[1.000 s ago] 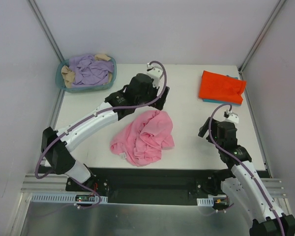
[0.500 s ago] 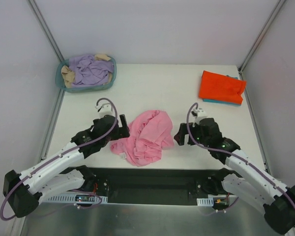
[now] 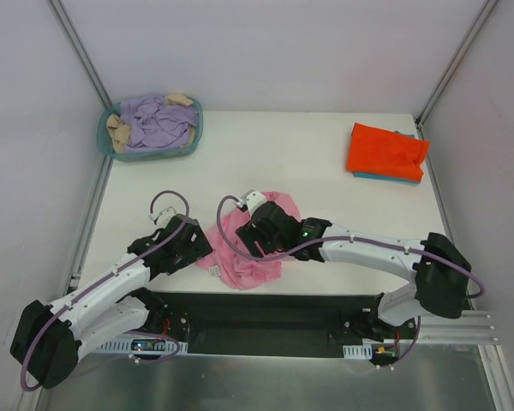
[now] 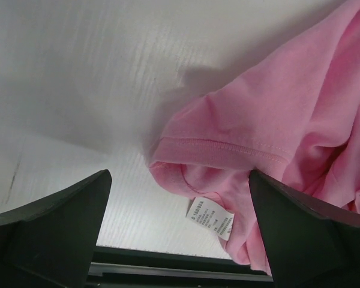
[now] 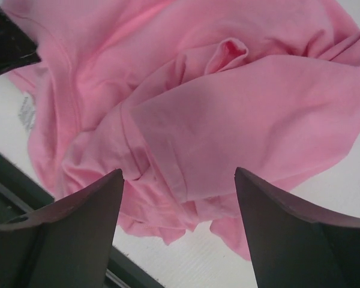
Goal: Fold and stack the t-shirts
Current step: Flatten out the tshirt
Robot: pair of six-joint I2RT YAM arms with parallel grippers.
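Observation:
The light pink t-shirt point(image 3: 240, 265) lies crumpled near the table's front edge, partly under my right arm. My left gripper point(image 3: 201, 248) is open at its left edge; the left wrist view shows the pink hem and white label point(image 4: 210, 217) between the jaws. My right gripper point(image 3: 253, 235) is open just above the middle of the shirt; the right wrist view shows pink folds point(image 5: 228, 120) between the jaws. The orange-red t-shirt point(image 3: 385, 150) lies folded at the back right on the teal-blue t-shirt point(image 3: 385, 178), of which only an edge shows.
A round teal basket point(image 3: 150, 128) with lilac and beige clothes stands at the back left corner. The table's black front rail point(image 3: 265, 312) runs just below the pink shirt. White walls enclose the table.
My right arm has swung left over the pink shirt, its gripper now above the middle of it. My left gripper has drawn slightly nearer the front, at the shirt's left edge.

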